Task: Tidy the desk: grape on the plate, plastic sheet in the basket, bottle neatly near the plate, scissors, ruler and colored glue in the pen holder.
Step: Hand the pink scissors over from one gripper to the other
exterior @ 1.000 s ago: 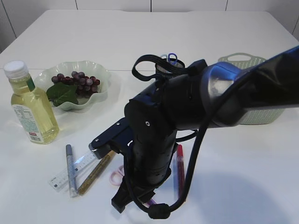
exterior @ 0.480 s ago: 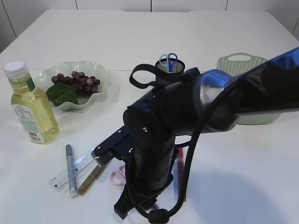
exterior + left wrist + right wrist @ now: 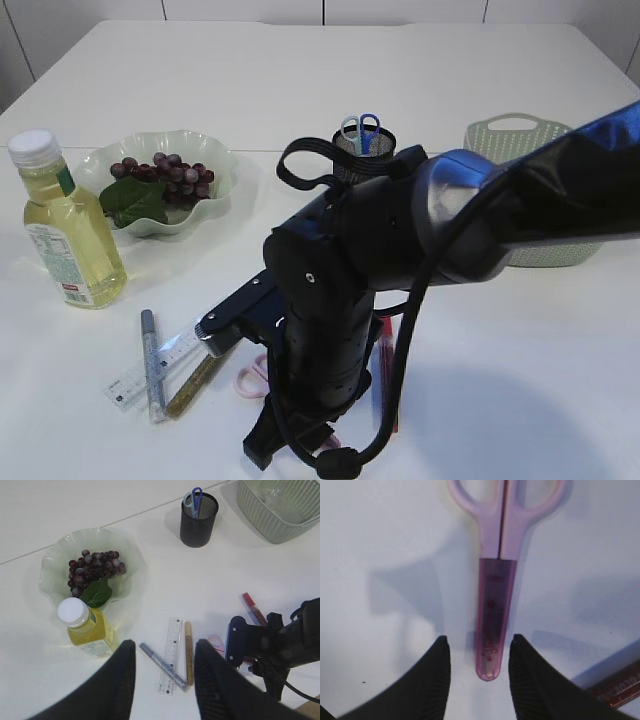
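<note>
Pink scissors (image 3: 492,605) with a purple sheath lie flat on the table; my right gripper (image 3: 479,641) is open, one finger on each side of the sheath tip, not touching it. In the exterior view the right arm (image 3: 330,290) hides all but one scissor handle (image 3: 250,378) and a bit of the sheath end. My left gripper (image 3: 165,645) hangs open and empty high above the ruler (image 3: 170,655), a silver glue pen (image 3: 160,660) and a gold one (image 3: 189,652). Grapes (image 3: 170,175) sit on the green plate (image 3: 215,160), with the bottle (image 3: 70,250) beside it. I cannot make out the plastic sheet.
The black mesh pen holder (image 3: 362,140) holds blue and green scissors. The green basket (image 3: 520,130) stands at the back right. A red glue pen (image 3: 386,350) lies just right of the arm, and its end shows by the right finger (image 3: 620,687).
The right arm has sunk a little toward the table and the front edge, uncovering the pen holder behind it. The things on the table have not moved.
</note>
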`<state>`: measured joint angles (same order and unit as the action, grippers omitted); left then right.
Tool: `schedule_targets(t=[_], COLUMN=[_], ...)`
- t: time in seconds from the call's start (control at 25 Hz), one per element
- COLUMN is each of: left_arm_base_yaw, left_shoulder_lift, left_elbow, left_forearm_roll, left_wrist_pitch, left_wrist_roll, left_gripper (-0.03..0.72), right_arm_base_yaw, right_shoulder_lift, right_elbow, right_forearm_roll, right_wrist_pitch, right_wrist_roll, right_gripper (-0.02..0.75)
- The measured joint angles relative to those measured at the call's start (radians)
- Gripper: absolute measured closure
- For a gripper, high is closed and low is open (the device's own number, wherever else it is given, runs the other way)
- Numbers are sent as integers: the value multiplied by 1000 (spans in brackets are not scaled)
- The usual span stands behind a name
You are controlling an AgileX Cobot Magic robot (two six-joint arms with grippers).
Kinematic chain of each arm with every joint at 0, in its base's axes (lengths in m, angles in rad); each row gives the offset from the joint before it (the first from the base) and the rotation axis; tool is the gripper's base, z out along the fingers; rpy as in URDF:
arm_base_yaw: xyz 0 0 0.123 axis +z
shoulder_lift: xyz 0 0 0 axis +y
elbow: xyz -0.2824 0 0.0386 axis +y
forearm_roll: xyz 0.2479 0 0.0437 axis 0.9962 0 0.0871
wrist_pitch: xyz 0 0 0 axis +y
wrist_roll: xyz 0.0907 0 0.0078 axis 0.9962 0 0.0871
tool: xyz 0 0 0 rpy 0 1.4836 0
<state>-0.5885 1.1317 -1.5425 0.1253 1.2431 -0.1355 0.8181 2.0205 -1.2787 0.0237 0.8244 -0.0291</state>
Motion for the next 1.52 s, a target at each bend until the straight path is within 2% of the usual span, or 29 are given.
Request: schedule_targets(t=[0.2,0.52,1.52], left_arm_base_yaw=[0,0,0], left_shoulder_lift=[0,0,0], left_elbow=[0,0,0], left_forearm_roll=[0,0,0], left_wrist_pitch=[0,5,16], left_wrist_roll=[0,-2,-2], left_gripper=[398,398,398], right_arm_base_yaw=[0,0,0], right_shoulder_lift=[2,65,93], right_elbow=[-4,-104,-104], right_forearm_roll=[0,10,-14], right_wrist_pitch=[15,118,108], right_wrist_roll=[0,0,-21], right_gripper=[407,406,406])
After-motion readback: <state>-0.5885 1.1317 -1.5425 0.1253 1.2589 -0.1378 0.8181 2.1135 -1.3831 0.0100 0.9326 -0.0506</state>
